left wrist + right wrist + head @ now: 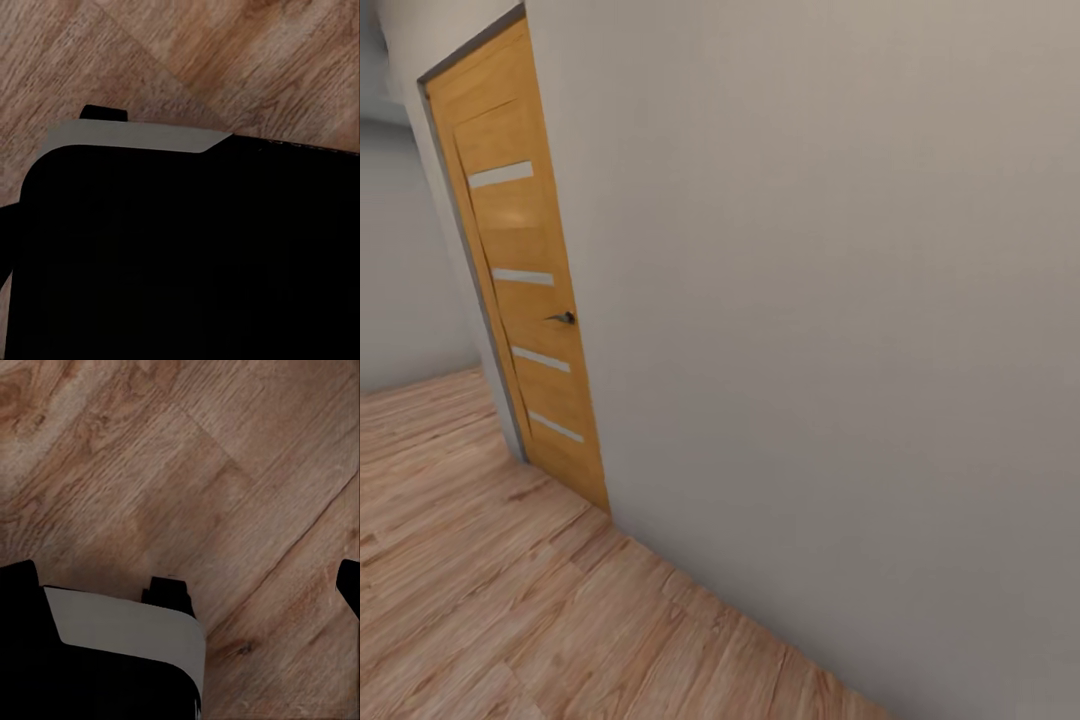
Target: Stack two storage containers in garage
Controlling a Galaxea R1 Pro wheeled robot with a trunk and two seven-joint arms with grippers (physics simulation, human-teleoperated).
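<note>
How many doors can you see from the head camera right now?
1. A wooden door with four pale horizontal strips and a dark handle stands at the left of the head view, set in the white wall. Others may lie out of frame.

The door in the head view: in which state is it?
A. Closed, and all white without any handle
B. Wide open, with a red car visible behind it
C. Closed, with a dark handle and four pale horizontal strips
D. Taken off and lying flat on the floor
C: the orange wooden door sits shut in its frame, with a dark handle and four pale strips.
</note>
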